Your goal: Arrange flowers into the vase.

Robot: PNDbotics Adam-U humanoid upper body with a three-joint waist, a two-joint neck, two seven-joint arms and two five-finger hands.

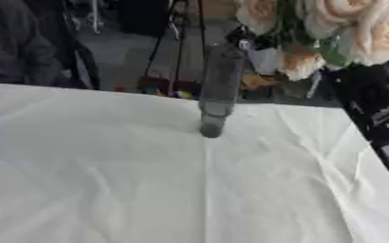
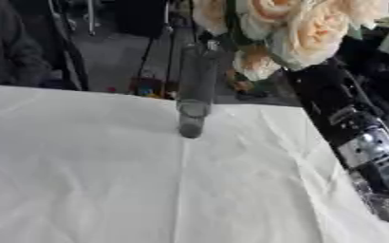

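Note:
A tall, narrow clear glass vase stands upright on the white tablecloth, near the table's far edge at the middle. A bunch of cream and peach roses with green leaves hangs in the air above and to the right of the vase's mouth. My right arm rises from the lower right, and its black hand sits just under the blooms, shut on the bunch's stems. The stems are mostly hidden by the hand and blooms. The lowest bloom hangs close to the right of the vase's upper part. No left hand shows.
The table's far edge runs just behind the vase. Beyond it stand dark stands and cables and some small coloured things. A person in dark clothes is at the far left. My silver-jointed forearm overhangs the right edge.

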